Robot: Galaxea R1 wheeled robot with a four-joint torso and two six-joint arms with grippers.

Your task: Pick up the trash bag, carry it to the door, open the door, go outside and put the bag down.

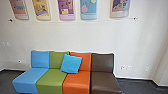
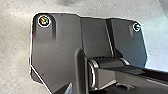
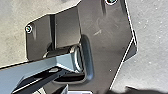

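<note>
Sofa (image 1: 51,81), four sections: blue, green, orange, brown. Blue cushion (image 1: 71,64), one, leaning where the green and orange backs meet. Posters, five, on the white wall (image 1: 57,35) above. Dark, ragged-edged mass (image 3: 117,92), right wrist view; whether this is the trash bag, cannot tell. Left jaws, right jaws: state cannot be told.

Looks down on a pale grey, mottled floor (image 2: 15,50); takes in the robot's own wide, dark plate (image 2: 60,42), with round, light-rimmed fittings (image 2: 44,21) near two corners; shows a dark jointed bar (image 2: 107,78) too, reaching across part of the plate.
</note>
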